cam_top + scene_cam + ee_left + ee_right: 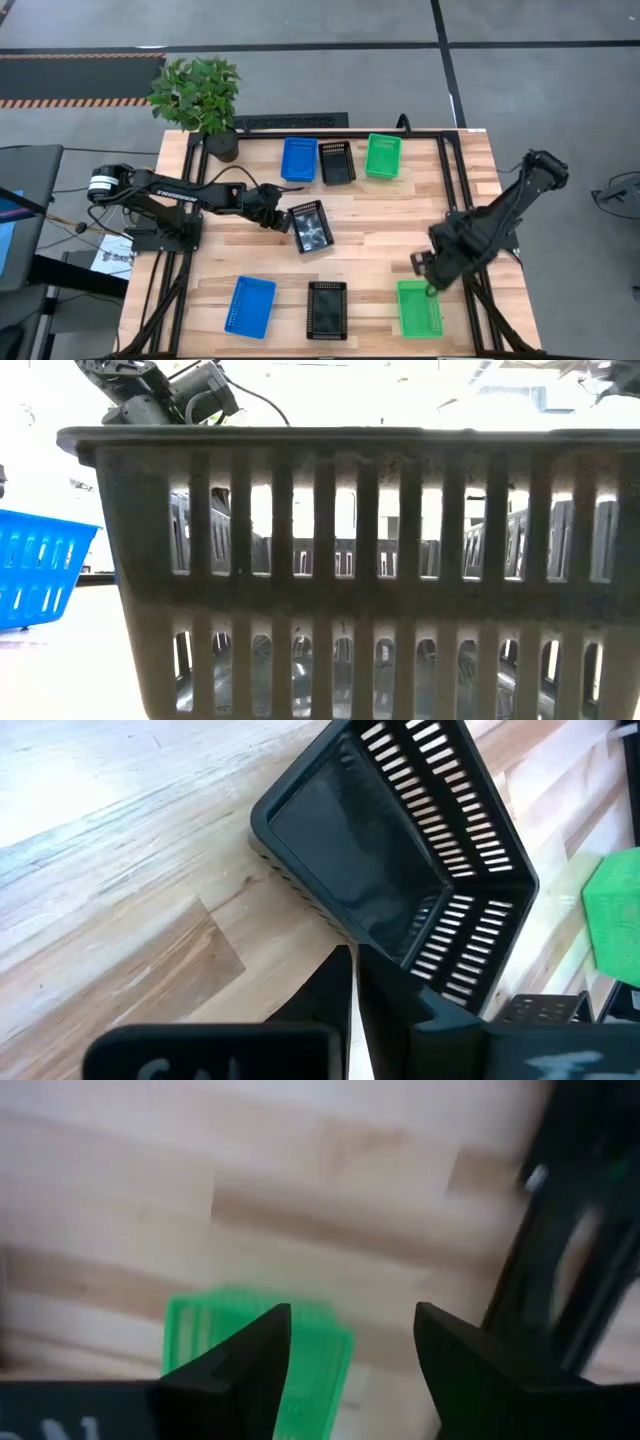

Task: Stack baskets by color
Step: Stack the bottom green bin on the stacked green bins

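Three baskets stand in a row at the far side: blue, black, green. Near the front edge lie a blue basket, a black basket and a green basket. The near black basket fills the low view, with the blue one beside it. At the table's middle, a third black basket is just beyond my left gripper, which is shut on nothing. My right gripper hovers open above the near green basket, touching nothing. My left gripper holds nothing between its two shut fingers, which are just short of the black basket's left-facing wall, close to one corner. The fingers come from the table's left, slanting downward. The basket sits askew on the table, its open side facing up and toward the camera.
A potted plant stands at the far left corner. Black frame rails run along the table's sides and far edge. Bare wood lies between the far row and the near row, right of the middle basket.
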Available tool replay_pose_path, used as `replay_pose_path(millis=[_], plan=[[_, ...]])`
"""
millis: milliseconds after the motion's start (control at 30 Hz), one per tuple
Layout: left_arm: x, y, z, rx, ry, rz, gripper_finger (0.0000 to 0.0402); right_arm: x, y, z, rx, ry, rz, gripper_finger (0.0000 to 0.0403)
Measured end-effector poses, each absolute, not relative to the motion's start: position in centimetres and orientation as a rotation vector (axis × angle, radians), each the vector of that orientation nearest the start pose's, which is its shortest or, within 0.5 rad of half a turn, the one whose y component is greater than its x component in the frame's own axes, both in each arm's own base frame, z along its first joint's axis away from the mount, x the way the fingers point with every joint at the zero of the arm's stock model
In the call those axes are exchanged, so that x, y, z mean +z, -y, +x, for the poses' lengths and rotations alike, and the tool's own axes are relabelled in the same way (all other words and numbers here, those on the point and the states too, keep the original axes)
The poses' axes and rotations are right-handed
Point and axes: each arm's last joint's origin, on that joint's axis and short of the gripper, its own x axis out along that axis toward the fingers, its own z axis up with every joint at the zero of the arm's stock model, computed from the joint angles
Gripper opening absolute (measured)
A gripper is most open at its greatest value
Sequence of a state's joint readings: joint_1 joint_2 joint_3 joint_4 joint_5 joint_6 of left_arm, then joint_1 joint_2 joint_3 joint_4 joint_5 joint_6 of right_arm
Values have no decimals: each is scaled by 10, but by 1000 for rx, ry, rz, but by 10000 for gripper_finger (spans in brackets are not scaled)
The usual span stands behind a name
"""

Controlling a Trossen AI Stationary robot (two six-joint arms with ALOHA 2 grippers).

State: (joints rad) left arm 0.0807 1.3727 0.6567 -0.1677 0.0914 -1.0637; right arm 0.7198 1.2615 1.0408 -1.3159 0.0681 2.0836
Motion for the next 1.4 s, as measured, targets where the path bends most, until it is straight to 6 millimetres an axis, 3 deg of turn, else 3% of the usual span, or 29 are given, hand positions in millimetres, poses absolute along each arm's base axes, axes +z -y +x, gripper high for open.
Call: replay_pose_path(millis=[267,533,1400], plan=[[172,-18,253,461,-805,-1072,31,225,-178,146,-997,-1237,1156,235],[172,-18,253,460,-806,-1074,41,204,-198,152,-1001,-1324,1147,233],[172,-17,253,461,-809,-1104,41,198,-201,143,-1077,-1388,1073,232]])
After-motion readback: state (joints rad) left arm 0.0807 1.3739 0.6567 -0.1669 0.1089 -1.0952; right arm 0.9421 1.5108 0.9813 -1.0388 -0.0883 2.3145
